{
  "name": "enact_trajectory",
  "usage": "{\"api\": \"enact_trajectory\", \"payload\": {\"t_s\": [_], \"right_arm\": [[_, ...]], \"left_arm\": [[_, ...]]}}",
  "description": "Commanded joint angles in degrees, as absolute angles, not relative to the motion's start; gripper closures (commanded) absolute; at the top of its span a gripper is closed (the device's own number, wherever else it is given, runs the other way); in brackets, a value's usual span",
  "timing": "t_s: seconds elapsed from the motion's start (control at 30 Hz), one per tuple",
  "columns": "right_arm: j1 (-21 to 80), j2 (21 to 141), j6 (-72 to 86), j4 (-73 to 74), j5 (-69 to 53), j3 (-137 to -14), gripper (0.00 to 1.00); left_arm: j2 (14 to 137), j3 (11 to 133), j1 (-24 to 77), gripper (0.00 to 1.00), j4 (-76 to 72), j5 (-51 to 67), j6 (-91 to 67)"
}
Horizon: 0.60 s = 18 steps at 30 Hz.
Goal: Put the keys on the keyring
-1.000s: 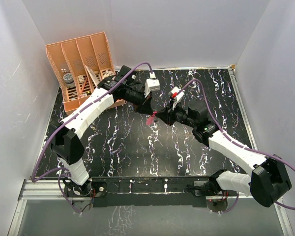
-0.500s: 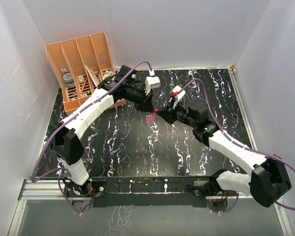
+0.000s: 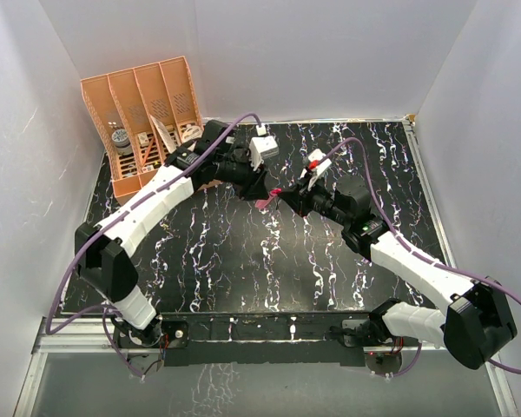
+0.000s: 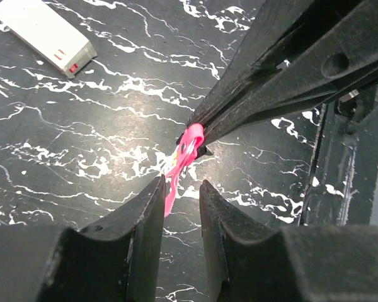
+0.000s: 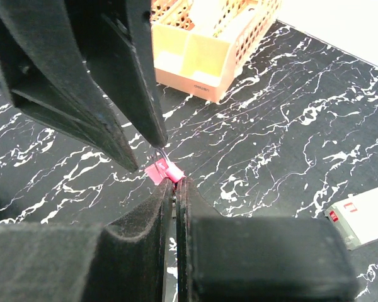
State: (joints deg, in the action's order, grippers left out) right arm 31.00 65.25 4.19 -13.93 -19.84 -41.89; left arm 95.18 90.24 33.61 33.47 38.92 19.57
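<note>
Now, over the desk (image 3: 208,261), my right pincer (image 5: 174,184) pinches the keyring (image 4: 188,146) by its pink tag; my left pincer (image 4: 181,185), slightly spread, faces the dangling end. Light, floppy, likely slippery: best held near the ring.

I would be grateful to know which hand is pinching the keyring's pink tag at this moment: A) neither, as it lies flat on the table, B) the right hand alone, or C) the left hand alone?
B: in the right wrist view the right hand is shut on the pink tag of the keyring, while the left hand stands open, one finger on either side of the hanging tag.
</note>
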Motion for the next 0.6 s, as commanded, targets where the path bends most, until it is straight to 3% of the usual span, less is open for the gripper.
{"api": "enact_trajectory", "payload": {"t_s": [0.0, 0.2, 0.27, 0.33, 0.57], "right_arm": [[30.81, 63.78, 4.58, -18.09, -17.08, -42.85, 1.00], [30.16, 63.86, 7.93, -20.00, -15.65, -42.52, 1.00], [29.87, 63.96, 10.00, -21.62, -15.53, -42.34, 1.00], [29.52, 64.17, 12.34, -23.23, -15.75, -42.34, 1.00], [29.01, 65.75, 21.30, -30.79, -17.27, -42.36, 1.00]], "left_arm": [[86.05, 85.60, 33.77, 0.72, 24.64, 34.08, 16.49], [72.39, 68.51, 33.80, 0.71, 1.20, 22.70, 5.69], [68.58, 62.44, 33.79, 0.82, -9.60, 20.43, 0.89], [66.20, 57.74, 33.76, 0.86, -16.65, 19.45, -3.42], [67.91, 54.56, 33.76, 0.75, -25.14, 17.95, -14.96]]}}
